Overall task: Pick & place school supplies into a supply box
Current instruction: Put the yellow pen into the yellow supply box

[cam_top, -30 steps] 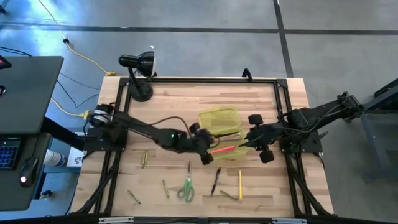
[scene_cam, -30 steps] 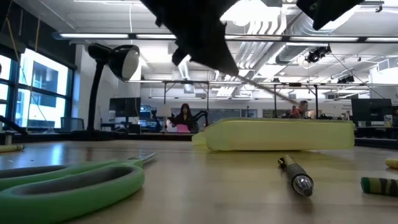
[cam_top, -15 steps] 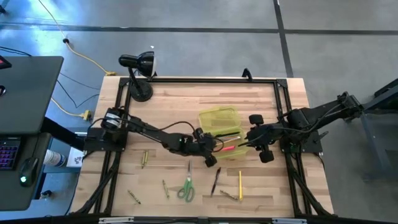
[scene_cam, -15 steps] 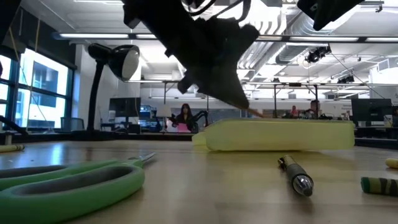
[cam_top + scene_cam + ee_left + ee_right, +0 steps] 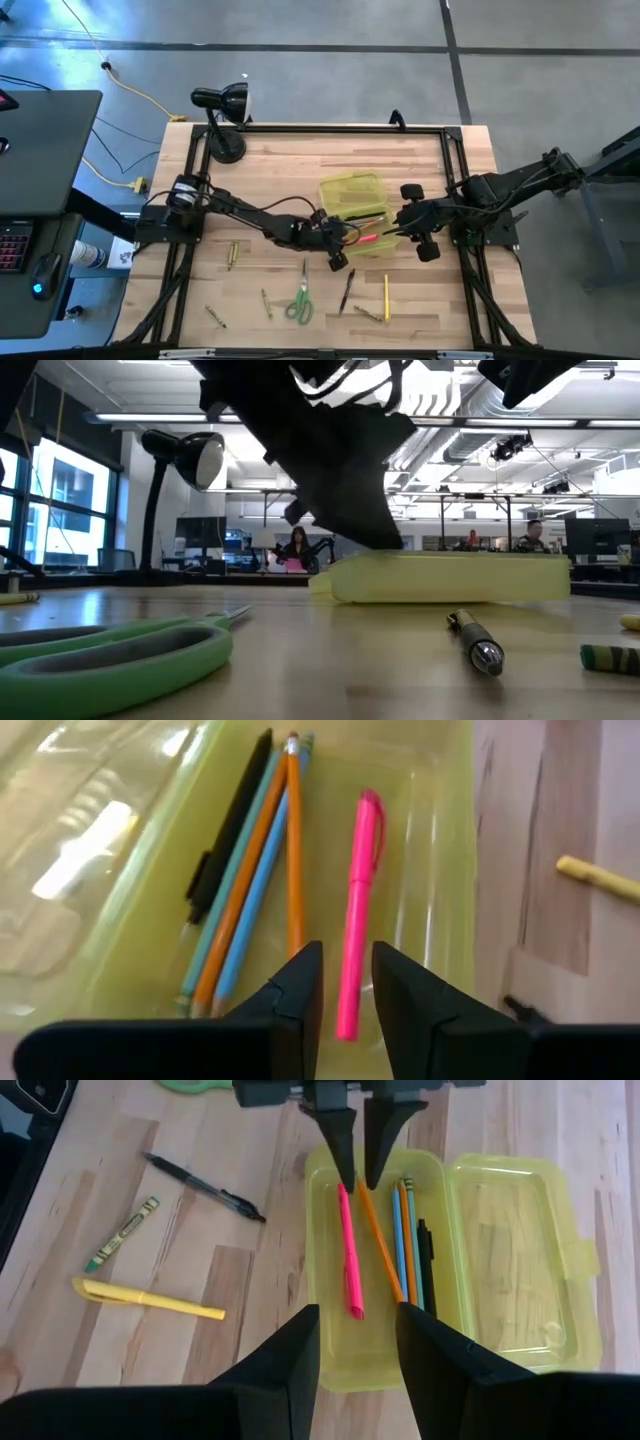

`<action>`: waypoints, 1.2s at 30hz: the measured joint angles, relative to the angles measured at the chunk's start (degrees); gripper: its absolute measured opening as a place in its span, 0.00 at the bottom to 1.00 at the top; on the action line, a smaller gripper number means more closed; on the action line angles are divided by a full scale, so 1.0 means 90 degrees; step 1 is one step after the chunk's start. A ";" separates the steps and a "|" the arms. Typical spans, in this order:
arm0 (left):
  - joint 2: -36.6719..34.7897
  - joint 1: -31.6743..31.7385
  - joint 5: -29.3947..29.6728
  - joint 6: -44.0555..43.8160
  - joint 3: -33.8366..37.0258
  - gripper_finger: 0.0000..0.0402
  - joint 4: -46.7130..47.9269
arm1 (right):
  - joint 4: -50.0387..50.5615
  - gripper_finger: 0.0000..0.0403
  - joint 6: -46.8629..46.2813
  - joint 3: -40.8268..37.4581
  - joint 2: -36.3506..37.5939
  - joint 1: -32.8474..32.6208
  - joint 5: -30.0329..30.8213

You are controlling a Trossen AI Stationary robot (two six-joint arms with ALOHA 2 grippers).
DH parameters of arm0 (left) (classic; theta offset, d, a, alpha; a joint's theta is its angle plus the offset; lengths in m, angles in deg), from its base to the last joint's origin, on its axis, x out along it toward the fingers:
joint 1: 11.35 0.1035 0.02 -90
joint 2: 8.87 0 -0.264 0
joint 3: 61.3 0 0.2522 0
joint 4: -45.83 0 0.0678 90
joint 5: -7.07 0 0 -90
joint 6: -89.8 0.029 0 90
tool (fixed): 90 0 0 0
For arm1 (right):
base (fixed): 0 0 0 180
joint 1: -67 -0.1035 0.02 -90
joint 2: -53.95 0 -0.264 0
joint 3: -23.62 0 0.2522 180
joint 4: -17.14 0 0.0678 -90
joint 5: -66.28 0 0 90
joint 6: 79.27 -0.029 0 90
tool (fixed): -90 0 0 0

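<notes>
While left fingers (image 5: 345, 982) hover parted, empty, pink marker (image 5: 356, 910) lies in box (image 5: 520, 1200).

Supply box (image 5: 450, 578): translucent yellow-green, on the wooden table (image 5: 330, 660) at centre-right. A dark arm descends from 12 o'clock; its gripper (image 5: 385, 540) tip meets the box's top edge; jaw state indeterminate. Green-handled scissors (image 5: 110, 655) lie at 8 o'clock, a pen (image 5: 475, 643) at 4 o'clock. Black desk lamp (image 5: 185, 460) stands at 10 o'clock. People sit far behind.

black desk lamp (image 5: 222, 115) at the table's (image 5: 300, 160) far-left corner.
</notes>
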 joint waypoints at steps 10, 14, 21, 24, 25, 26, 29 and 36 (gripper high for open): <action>-0.0567 -0.0003 -0.0958 -0.0006 -0.1505 0.26 0.3043 | -0.0004 0.28 -0.0004 0.0000 -0.0001 0.0000 0.0000; -0.0636 -0.0178 -0.1218 -0.0054 -0.2259 0.26 0.4683 | -0.0007 0.28 -0.0002 0.0000 0.0000 0.0000 0.0000; -0.0625 -0.1126 -0.0027 -0.1820 -0.3008 0.26 0.7188 | -0.0048 0.28 -0.0005 0.0000 -0.0002 0.0000 0.0002; -0.0621 -0.1853 0.1143 -0.3387 -0.3017 0.26 0.8106 | -0.0050 0.28 -0.0005 0.0000 -0.0002 0.0000 0.0005; -0.0621 -0.2112 0.1603 -0.4016 -0.2952 0.26 0.8264 | -0.0050 0.28 -0.0004 0.0000 -0.0002 0.0000 0.0003; -0.0621 -0.2371 0.2061 -0.4602 -0.2856 0.26 0.8322 | -0.0053 0.28 -0.0002 0.0000 0.0000 0.0000 0.0005; -0.0621 -0.3035 0.3234 -0.6177 -0.2549 0.26 0.8117 | -0.0126 0.28 0.0027 0.0000 -0.0001 0.0000 0.0121; -0.0621 -0.3828 0.3625 -0.6704 -0.2105 0.26 0.6235 | -0.0198 0.28 0.0044 0.0000 0.0000 0.0000 0.0291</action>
